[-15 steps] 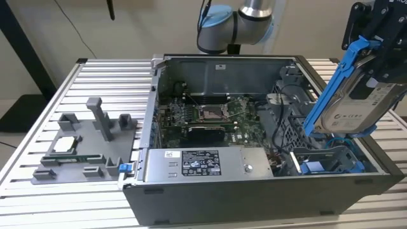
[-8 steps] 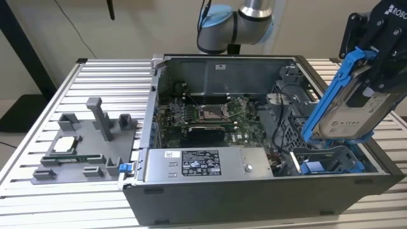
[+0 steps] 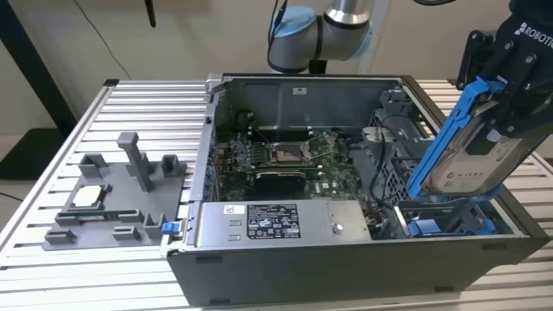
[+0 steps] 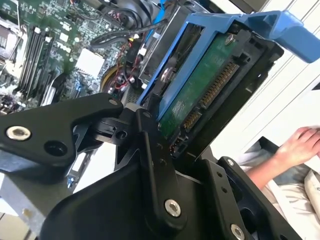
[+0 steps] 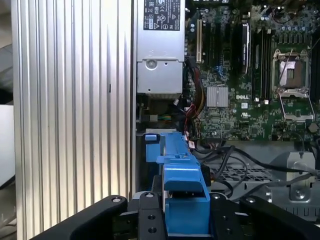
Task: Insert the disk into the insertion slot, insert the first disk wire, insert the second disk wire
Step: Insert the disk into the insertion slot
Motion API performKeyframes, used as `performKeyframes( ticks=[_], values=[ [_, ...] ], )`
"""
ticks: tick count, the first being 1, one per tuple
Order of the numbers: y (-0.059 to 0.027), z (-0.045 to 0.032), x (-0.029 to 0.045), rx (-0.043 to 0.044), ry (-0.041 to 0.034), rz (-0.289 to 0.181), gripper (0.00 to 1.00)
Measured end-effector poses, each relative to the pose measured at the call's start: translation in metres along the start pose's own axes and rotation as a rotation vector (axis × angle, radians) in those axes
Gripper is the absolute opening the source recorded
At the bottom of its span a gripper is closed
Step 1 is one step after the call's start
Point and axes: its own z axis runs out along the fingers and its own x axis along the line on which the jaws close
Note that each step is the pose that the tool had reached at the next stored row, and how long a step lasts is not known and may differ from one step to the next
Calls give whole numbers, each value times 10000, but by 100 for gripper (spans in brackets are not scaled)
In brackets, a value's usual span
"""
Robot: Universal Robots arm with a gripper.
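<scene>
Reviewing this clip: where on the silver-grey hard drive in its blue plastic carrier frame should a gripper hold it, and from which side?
Grip the flat silver-grey disk at its upper, connector end, coming from above, as the black gripper does here. It hangs steeply tilted with its lower end over the blue bay, so that end is probably best left free.

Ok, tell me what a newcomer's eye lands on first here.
The blue-framed disk stands out first, tilted and clamped in the hand at the exterior view's right end of the open computer case. Next comes the green motherboard lying exposed inside that case.
</scene>
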Motion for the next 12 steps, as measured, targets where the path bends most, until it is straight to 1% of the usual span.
performKeyframes(
  ticks=[12],
  values=[
    [-8,128,1,0,-1,0,0]
  ],
)
